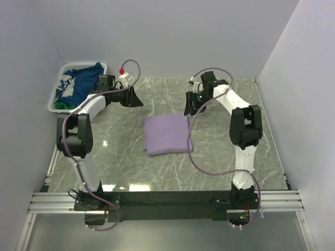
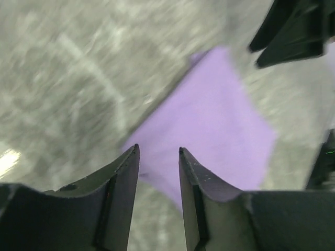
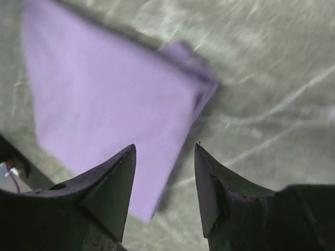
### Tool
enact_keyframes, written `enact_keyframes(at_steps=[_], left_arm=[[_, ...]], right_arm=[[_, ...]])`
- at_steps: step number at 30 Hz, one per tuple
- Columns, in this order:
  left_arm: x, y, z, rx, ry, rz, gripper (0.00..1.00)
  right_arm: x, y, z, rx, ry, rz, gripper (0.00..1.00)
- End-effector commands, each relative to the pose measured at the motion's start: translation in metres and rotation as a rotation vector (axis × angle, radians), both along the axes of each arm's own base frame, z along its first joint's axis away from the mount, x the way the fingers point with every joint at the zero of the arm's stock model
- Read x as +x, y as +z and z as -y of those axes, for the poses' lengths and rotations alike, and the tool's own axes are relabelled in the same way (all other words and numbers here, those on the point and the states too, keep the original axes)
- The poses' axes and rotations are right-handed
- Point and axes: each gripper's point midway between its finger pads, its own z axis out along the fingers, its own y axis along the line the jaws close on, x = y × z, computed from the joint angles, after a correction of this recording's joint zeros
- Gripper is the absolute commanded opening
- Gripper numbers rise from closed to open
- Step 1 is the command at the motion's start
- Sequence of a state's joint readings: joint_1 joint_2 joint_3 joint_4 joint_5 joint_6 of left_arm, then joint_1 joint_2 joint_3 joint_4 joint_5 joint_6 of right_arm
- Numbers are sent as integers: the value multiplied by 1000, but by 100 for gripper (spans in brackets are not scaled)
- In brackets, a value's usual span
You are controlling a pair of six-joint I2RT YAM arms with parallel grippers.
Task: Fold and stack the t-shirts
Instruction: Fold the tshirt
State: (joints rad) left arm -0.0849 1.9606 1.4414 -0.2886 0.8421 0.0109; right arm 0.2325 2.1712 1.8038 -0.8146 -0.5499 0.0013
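1. The left jaws stand partly open and empty, raised off the cloth near its far-left corner.
2. The right jaws gape somewhat wider, also empty, just beside its far-right corner.
3. Between them, the folded lavender-purple cloth t-shirt (image 1: 166, 135) lies flat mid grey marbled tabletop (image 1: 120, 157), probably as the base of the stack.
4. A crumpled navy blue printed t-shirt (image 1: 81, 78) waits in the white slatted plastic basket (image 1: 86, 65), far left.

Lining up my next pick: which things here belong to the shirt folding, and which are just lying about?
Job:
- purple shirt, folded, lying on the table
- navy shirt, in the basket
- green shirt, in the basket

Lying about:
- white basket at the far left corner
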Motion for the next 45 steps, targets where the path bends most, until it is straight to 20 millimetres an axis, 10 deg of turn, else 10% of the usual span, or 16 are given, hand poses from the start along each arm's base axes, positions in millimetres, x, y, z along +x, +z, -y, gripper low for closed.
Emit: enact_keyframes(at_steps=[1,11,19,23,25,28,32,38,45], left_arm=[[-15,60,29,-175,-3,6,42],[-36,-8,96,-333,18,-320,35],[-5,-96,72,-237,154,-464,28],[37,-82,47,-227,182,-390,28],[41,-54,45,-251,143,-325,31],[21,1,55,-309,63,-243,34],[-49,17,89,-343,-59,-293,34],[-108,-16,119,-346,-88,-418,34],[-95,-100,83,-271,81,-564,31]], right_arm=[[9,79,-13,134,11,211,55],[-5,29,-96,394,108,-56,27],[19,-62,-70,302,-58,-195,20],[34,-49,-51,301,-100,-157,21],[34,-12,-51,337,-63,-87,22],[15,50,-59,452,-19,7,29],[-32,79,-77,565,33,-10,34],[-85,23,-90,557,56,-199,33],[-85,-60,-66,413,-7,-324,28]])
